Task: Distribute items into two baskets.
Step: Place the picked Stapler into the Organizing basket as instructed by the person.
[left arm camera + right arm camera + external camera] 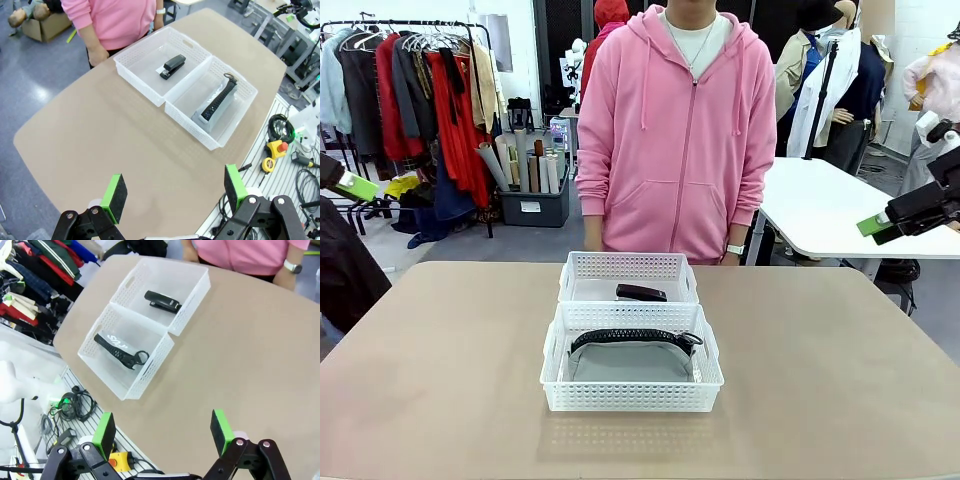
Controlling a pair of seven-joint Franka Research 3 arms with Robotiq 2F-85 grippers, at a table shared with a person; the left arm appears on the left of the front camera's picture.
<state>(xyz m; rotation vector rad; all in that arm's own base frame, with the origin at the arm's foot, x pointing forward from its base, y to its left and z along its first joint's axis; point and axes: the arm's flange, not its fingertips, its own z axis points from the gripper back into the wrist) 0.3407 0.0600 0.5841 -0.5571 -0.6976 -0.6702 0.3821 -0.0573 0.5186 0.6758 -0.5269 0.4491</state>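
small black stapler in far white lattice plastic basket; grey fabric pouch in near basket; left gripper and right gripper both spread apart.

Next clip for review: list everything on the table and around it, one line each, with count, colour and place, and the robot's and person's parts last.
stapler: 1, black, lying in the far basket
pouch: 1, grey with a black ridged strap, standing upright in the near basket
far basket: 1, white lattice, mid-table on the person's side
near basket: 1, white lattice, touching the far basket, on the robot's side
table: 1, tan, under both baskets
clothes rack: 1, dark frame with hung garments, background left
person's hands: 2, at the far table edge, pink sleeves above them
left tool: 1, black with green pads, open, raised off the table
right tool: 1, black with green pads, open, raised off the table
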